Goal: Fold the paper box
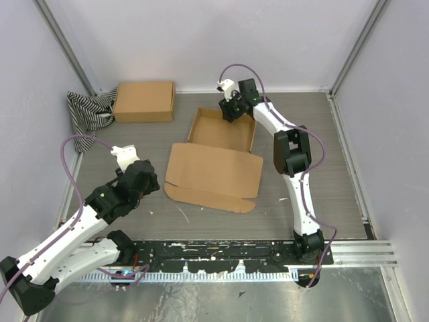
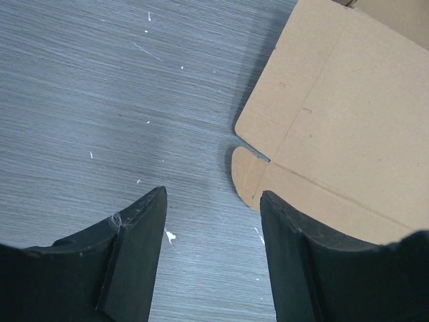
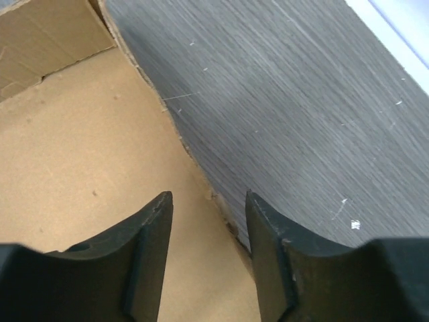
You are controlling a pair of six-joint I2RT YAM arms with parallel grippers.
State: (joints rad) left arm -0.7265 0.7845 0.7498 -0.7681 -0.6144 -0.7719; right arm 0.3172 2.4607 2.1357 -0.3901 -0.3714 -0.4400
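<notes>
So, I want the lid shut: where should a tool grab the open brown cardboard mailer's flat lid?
Likely the rounded tab at the near-left lid corner of the brown cardboard mailer, coming low from the left, beside the open left tool. The lid lies almost flat on the grey table, so only a free edge can be pinched; its shadow hints at slight lift.

— What colour are the arms?
— Both the left arm (image 1: 67,235) and the right arm (image 1: 299,201) have white links and black joints.
— Cables?
— A thin purple cable (image 1: 80,136) loops off each wrist.
— And the fingers (image 2: 137,241)?
— Matte black and wedge-shaped, with pale scuffs.
</notes>
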